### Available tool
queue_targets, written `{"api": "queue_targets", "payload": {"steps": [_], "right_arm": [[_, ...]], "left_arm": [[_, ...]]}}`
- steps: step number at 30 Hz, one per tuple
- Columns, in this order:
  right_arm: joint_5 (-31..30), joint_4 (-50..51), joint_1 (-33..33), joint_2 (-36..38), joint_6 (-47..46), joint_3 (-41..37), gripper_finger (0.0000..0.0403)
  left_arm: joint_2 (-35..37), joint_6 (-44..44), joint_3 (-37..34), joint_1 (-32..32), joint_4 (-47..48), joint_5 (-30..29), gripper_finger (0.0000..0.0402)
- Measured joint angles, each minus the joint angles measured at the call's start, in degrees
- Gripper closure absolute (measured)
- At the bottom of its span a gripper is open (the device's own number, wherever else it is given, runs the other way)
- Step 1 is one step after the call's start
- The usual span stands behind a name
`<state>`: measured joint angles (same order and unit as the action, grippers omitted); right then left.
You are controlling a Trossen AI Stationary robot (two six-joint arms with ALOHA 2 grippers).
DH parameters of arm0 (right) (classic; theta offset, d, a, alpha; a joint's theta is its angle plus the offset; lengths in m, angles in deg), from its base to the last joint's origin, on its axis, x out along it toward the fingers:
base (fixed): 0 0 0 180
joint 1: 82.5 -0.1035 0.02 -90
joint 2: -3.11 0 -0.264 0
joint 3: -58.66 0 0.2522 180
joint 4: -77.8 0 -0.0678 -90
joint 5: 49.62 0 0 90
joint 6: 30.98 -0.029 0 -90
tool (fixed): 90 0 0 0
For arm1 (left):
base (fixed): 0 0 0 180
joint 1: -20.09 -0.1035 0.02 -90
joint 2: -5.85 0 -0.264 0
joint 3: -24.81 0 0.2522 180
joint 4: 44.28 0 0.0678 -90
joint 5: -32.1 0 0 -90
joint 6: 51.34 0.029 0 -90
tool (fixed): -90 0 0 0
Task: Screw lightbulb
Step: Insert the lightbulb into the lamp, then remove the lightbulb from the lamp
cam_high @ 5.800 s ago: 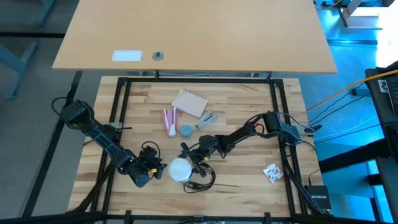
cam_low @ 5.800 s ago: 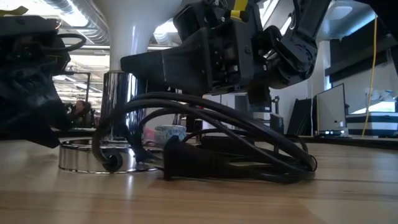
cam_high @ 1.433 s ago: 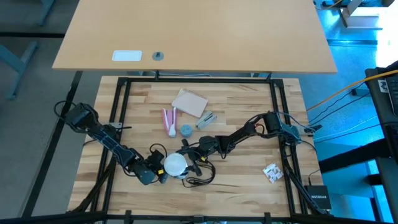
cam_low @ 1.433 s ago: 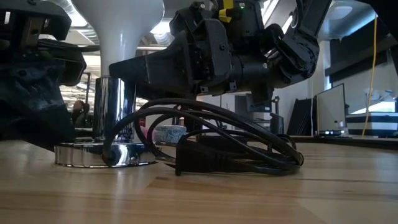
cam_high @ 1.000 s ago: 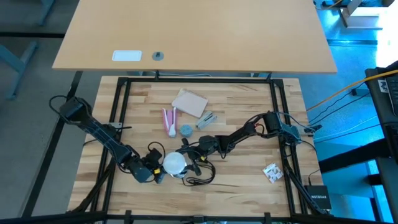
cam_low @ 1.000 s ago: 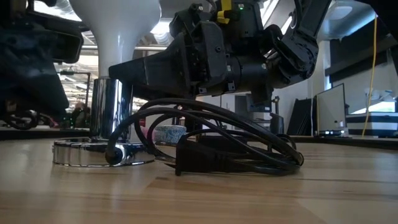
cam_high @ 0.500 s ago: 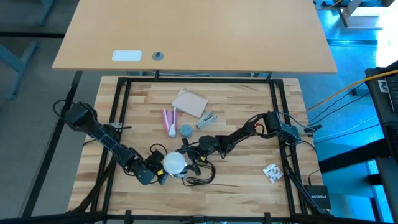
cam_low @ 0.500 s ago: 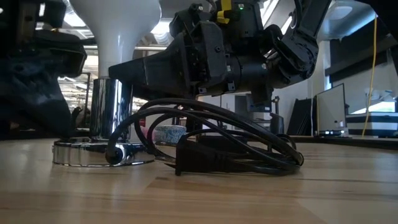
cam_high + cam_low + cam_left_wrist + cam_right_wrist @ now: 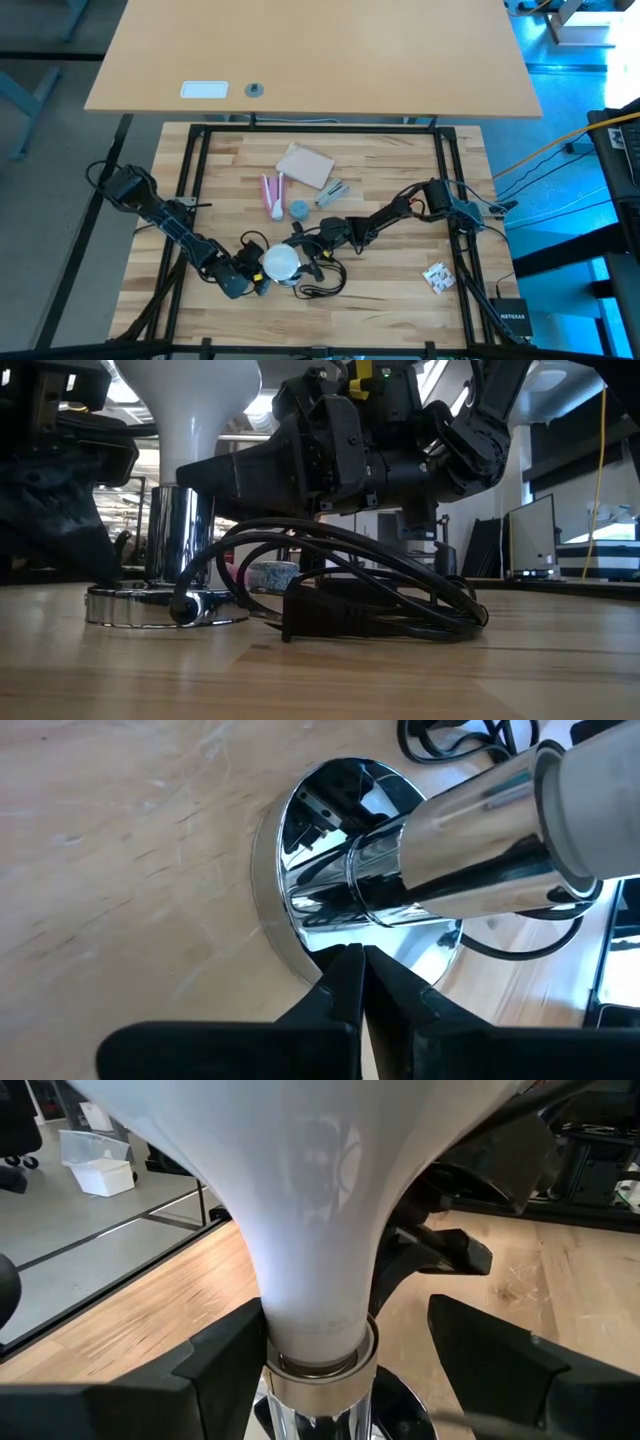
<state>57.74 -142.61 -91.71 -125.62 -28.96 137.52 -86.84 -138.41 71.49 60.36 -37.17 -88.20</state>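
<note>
The lightbulb [image 9: 283, 263] stands upright, dome up. Its narrow neck [image 9: 315, 1330] sits in a chrome socket tube [image 9: 178, 535] on a round chrome base disc [image 9: 150, 605] near the table's front edge. My right gripper [image 9: 345, 1328] reaches in level from the table's right. It is open, with one finger on each side of the bulb's neck. My left gripper [image 9: 358, 958] is shut and low at the disc's left side [image 9: 252, 283]. Its tips point at the disc's rim [image 9: 285, 945]; I cannot tell whether they touch it. My right gripper has one finger [image 9: 235, 1355] lying against the side of the bulb's neck [image 9: 275, 1325], just above the socket's collar. The other finger [image 9: 480, 1355] stands apart from the neck, with a gap showing. The fingers come in level from the table's right. The bulb stays upright in the socket.
The lamp's black cord [image 9: 380, 595] lies coiled on the table right of the base, under my right gripper. Farther back lie pink sticks [image 9: 270, 195], a light-blue cap [image 9: 299, 209], a tan card [image 9: 305, 165] and a silvery piece [image 9: 332, 190]. A small white packet [image 9: 437, 277] lies at the right.
My left gripper has shifted a little, low beside the left of the lamp base, and closed. The bulb, the base and the cord have shifted slightly.
</note>
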Motion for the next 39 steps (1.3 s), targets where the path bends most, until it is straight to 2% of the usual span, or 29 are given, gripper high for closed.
{"api": "queue_targets", "payload": {"steps": [11,22,39], "right_arm": [[3.94,2.24,1.62,0.0,-0.46,0.11,0.0123],[16.36,3.26,2.39,-0.38,-0.5,-0.31,0.0123],[18.43,9.41,6.31,-0.17,2.62,-0.15,0.0123]], "left_arm": [[-0.04,-0.85,-0.09,-0.04,0.96,0.82,0.0399],[-0.11,-0.82,-0.2,-0.07,0.79,1.03,0.04],[-0.15,0.2,-0.28,-0.02,0.78,0.0,0.0399]]}}
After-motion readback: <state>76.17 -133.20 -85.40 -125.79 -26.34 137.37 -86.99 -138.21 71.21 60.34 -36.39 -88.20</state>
